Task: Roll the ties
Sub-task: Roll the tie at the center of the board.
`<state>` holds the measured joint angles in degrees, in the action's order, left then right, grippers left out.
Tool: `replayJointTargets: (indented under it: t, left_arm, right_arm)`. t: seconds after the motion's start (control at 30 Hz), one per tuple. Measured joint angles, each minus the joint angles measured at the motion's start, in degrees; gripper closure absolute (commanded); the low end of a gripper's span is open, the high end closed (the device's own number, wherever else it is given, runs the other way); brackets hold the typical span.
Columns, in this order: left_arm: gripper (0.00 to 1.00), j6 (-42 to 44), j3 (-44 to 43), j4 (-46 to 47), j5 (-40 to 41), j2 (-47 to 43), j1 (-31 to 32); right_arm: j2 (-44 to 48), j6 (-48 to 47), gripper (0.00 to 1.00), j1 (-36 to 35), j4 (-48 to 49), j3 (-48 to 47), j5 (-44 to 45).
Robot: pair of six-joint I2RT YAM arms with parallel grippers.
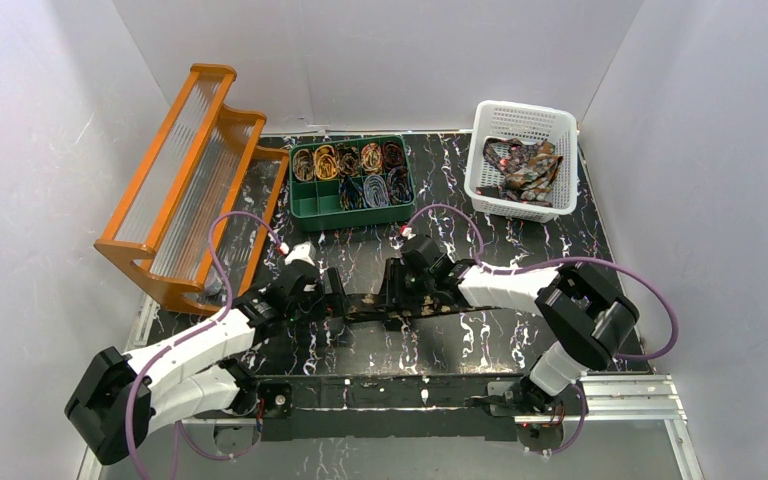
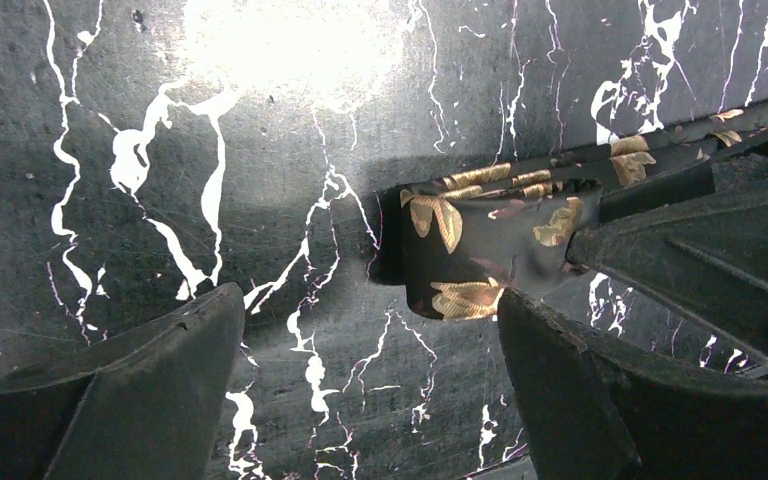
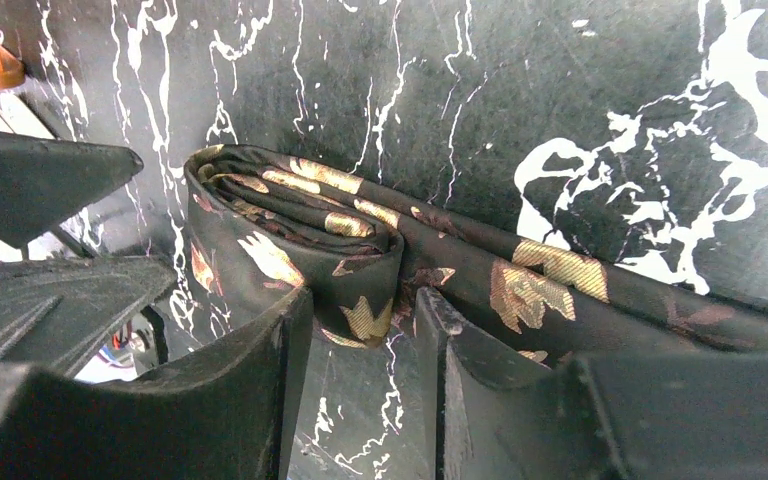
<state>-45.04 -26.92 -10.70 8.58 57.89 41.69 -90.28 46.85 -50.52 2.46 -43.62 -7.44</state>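
Black, white-veined bench (image 1: pixel 520 250) carries one dark tie (image 1: pixel 445 308) with gold leaf figures, laid flat in a line across the middle between the two arms. Its end toward the left arm is rolled into a small loose coil (image 3: pixel 300 230), and the rest runs off as a flat strip. The right fingers (image 3: pixel 230 390) stand on either side of that coil, close against it; whether they truly press it I cannot tell. The left fingers (image 2: pixel 160 380) are spread wide and low over the bench, with the coil ahead of the right-hand one. At the back of the bench a green tray (image 1: pixel 355 217) holds rolled ties (image 1: pixel 345 160) in its compartments. To its right a white basket (image 1: pixel 525 118) holds a heap of loose ties (image 1: pixel 525 165). An orange rack (image 1: pixel 185 185) stands along the left side.
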Motion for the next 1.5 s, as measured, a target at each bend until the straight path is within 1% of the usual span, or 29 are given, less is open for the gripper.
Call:
replayJointTargets:
  t: [0.23, 0.47, 0.63, 0.9, 1.07, 1.13, 1.33, 1.5]
  left_arm:
    - [0.07, 0.00, 0.63, 2.43, -0.94, 0.26, 0.00]
    - [0.08, -1.01, 1.38, 4.98, -1.20, 3.13, 0.00]
    - [0.12, -3.93, 2.10, 8.37, -0.92, 4.33, 0.00]
    - [0.21, -9.57, 6.43, 17.55, -1.44, 4.92, -0.02]
    - [0.25, -12.09, 8.74, 22.71, -2.08, 4.92, -0.17]
    - [0.25, -12.52, 9.05, 23.21, -2.16, 4.92, -0.22]
    - [0.19, -13.18, 9.97, 24.55, -2.54, 4.26, -0.28]
    - [0.19, -13.31, 10.64, 25.07, -3.61, 3.34, -0.28]
  right_arm:
    - [-0.02, 0.79, 0.55, 1.18, 0.76, 0.17, -0.52]
    - [-0.17, 0.96, 0.58, 1.46, 0.81, 0.33, -1.11]
    - [-0.72, 0.96, 0.59, 1.95, 1.18, 0.37, -1.77]
    - [-1.20, 1.03, 0.60, 2.67, 2.54, 1.62, -2.86]
    - [-1.60, 1.25, 0.61, 2.95, 3.82, 2.16, -3.72]
    - [-1.70, 1.25, 0.61, 2.95, 4.02, 2.16, -3.93]
    - [-1.73, 1.22, 0.61, 3.23, 4.11, 2.16, -4.33]
    - [-1.97, 1.25, 0.61, 3.28, 4.35, 2.16, -4.72]
